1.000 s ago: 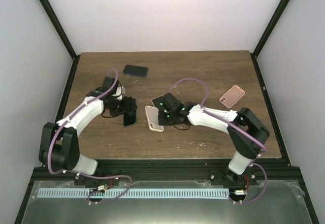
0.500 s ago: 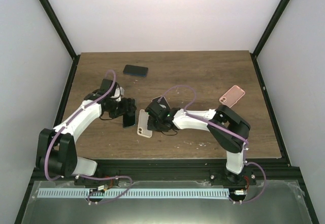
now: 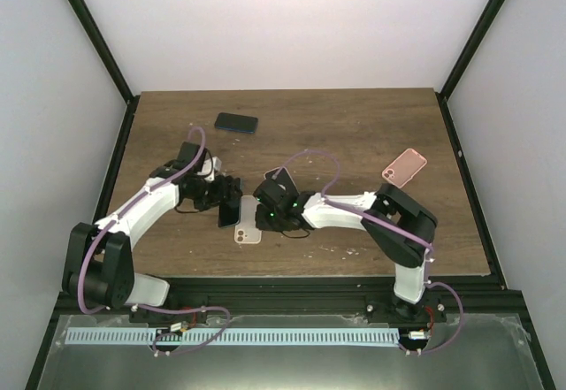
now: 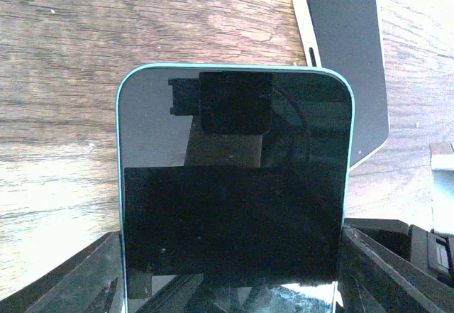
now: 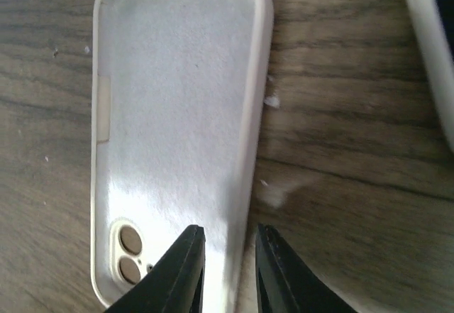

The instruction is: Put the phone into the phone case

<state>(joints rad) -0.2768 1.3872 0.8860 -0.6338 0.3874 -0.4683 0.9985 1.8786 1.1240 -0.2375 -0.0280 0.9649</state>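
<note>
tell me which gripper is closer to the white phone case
Right. The right gripper straddles one long wall of the white phone case; the left gripper, holding the phone, is close beside the case.

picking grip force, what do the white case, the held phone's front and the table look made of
White phone case: likely silicone, matte shell, fuzzy fabric-like lining. Phone: front looks like glossy glass, with sharp reflections; teal rim, material unclear. Table: wood or wood-look laminate, visible grain, low sheen.

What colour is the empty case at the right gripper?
Cream-white case, clearest in the right wrist view.
</note>
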